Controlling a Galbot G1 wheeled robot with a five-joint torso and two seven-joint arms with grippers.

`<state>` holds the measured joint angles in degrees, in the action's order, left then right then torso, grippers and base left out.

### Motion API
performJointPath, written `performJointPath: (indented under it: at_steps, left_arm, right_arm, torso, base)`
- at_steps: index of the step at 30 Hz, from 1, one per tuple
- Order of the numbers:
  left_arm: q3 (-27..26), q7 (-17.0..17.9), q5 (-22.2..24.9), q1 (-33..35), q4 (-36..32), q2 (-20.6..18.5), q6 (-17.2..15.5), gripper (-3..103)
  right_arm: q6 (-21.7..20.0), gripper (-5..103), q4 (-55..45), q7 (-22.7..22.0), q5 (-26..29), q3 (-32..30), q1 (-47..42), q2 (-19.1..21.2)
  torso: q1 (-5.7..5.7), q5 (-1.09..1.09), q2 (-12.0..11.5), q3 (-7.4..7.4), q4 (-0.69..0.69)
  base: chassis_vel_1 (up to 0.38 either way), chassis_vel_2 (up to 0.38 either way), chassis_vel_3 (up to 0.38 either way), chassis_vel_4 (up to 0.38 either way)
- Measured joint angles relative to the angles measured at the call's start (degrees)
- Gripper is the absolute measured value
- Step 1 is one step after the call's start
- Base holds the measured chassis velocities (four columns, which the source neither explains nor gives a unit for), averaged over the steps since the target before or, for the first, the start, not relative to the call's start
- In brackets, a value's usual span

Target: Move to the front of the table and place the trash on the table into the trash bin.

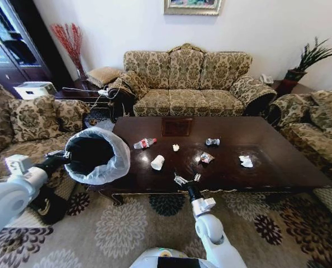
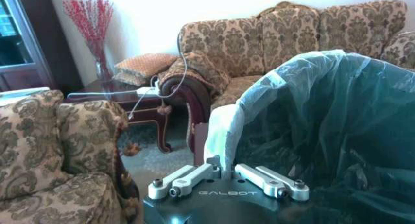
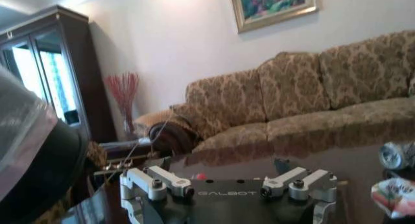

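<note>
Right arm of mine is the closest thing in the head view, reaching up from the bottom of the frame, and my right hand (image 1: pixel 187 180) sits over the near edge of the table (image 1: pixel 278 162) with its fingers spread wide and nothing in them. From the right wrist view that hand (image 3: pixel 224 178) is just as open, looking across the glossy tabletop (image 3: pixel 337 156) toward the sofa (image 3: pixel 311 93). Trash is scattered on the table ahead of it: a white paper cup (image 1: pixel 157 162) tipped on its side up and to the left of the hand, a clear bottle with a red label (image 1: pixel 144 143) lying beyond the cup, a small yellowish scrap (image 1: pixel 176 147) in the middle, a crumpled wrapper (image 1: pixel 207 157) up and to the right of the hand, another crumpled piece (image 1: pixel 212 142) behind that, and a crumpled white tissue (image 1: pixel 246 161) further right. My left hand (image 1: pixel 58 156) is out at the left end of the table, clamped on the rim of the trash bin (image 1: pixel 96 153), which is tilted so its bag-lined mouth faces the camera. Left wrist view shows the left hand (image 2: pixel 224 173) pinched on the bag-covered edge of the bin (image 2: pixel 324 127).
</note>
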<state>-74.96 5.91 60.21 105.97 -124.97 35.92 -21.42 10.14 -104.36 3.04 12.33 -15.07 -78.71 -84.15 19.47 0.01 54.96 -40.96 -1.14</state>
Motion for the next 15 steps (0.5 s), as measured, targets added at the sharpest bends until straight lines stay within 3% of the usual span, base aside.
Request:
performJointPath:
  at_steps: [15]
  left_arm:
    - [0.39,0.21,-0.28,-0.49,-1.29,-0.83,-0.53,0]
  right_arm:
    - [-0.45,100,3.21,-1.32,0.48,1.13,1.32,-2.59]
  torso:
    - [-0.04,0.01,0.01,0.02,-0.01]
  base:
    - [0.009,0.018,-0.017,-0.017]
